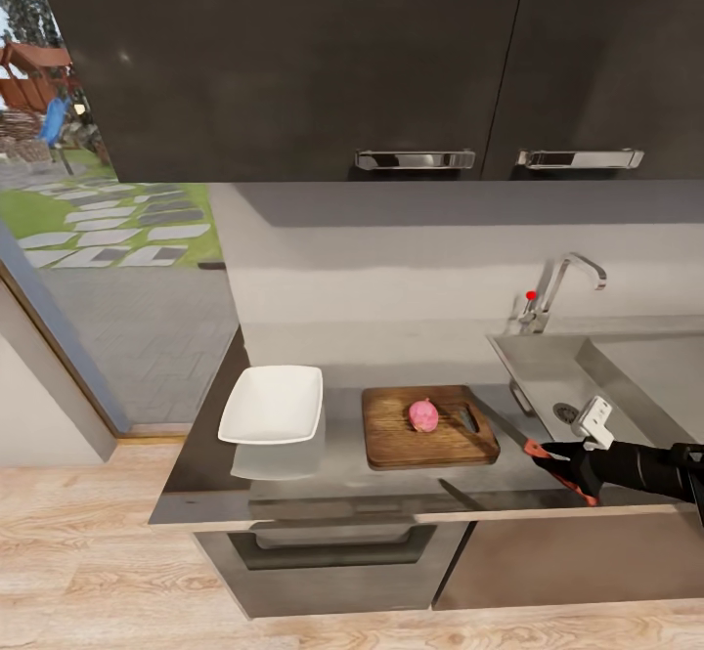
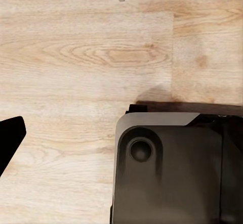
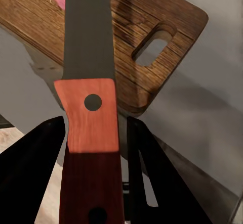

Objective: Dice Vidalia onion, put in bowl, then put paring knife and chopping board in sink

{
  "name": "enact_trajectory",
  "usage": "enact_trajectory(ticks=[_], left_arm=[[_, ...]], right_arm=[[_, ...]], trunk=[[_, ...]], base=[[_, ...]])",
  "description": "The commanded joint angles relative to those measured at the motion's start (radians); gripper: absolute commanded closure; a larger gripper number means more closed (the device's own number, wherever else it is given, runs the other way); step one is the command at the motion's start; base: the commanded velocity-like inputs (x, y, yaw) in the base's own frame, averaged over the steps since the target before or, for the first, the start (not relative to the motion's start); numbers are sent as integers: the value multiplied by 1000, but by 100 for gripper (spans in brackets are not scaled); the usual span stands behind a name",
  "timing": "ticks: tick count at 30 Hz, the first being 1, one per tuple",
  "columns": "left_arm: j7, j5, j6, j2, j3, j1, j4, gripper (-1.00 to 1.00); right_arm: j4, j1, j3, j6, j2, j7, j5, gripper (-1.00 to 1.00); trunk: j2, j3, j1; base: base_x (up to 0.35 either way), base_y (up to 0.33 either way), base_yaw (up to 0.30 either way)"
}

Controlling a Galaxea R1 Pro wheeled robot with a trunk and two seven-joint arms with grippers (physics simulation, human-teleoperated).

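Vidalia onion [image 1: 423, 414], whole and pinkish, sits on the chopping board [image 1: 396, 440], and it lies away from the right gripper [image 1: 553, 455] toward the bowl side, across the board's slot-handle end. That gripper is closed on the red handle of the paring knife [image 3: 90, 118], fingers [image 3: 30, 173] pressing either flank of the handle, with the blade running straight out ahead of the hand. In the right wrist view the blade's long axis points over the board's near corner and toward a pink sliver of the onion at the far end of the blade, so the knife is roughly lined up with the bulb; whether the tip is above the board or already touching it I cannot tell, since the blade runs out of the frame. The hand hovers over the countertop [image 1: 342, 479] just beside the board, between it and the sink [image 1: 626, 376]. The white bowl [image 1: 272, 404] rests beyond the board, on the far side from the hand. The right arm is clearly the nearer one; the left wrist view looks down at wooden floor [image 2: 86, 57] and part of the robot's base [image 2: 167, 168]. I judge the coming move to be a short advance along the blade's own line to bring the edge over the onion.
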Motion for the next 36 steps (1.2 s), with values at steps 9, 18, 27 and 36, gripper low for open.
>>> enact_trajectory(ticks=[9, 18, 27, 36], left_arm=[[1, 10, -6, -1, -9, -1, 3, -100], [1, 10, -6, -2, -10, -1, 3, -100], [2, 10, -6, -2, -9, -1, 3, -100], [3, 10, -6, -1, -9, -1, 2, -100]], right_arm=[[-39, -2, -3, 17, 3, -149, -12, 100], [-64, -1, 0, 17, 8, -377, -93, 100], [-74, -4, 20, 4, 97, -733, -131, 100], [-75, -4, 330, -121, 259, -1263, -131, 100]], trunk=[[-2, -2, 1], [-2, -2, 1], [-2, -2, 1], [-2, -2, 1]], base=[[0, 0, 0], [0, 0, 0], [0, 0, 0], [0, 0, 0]])
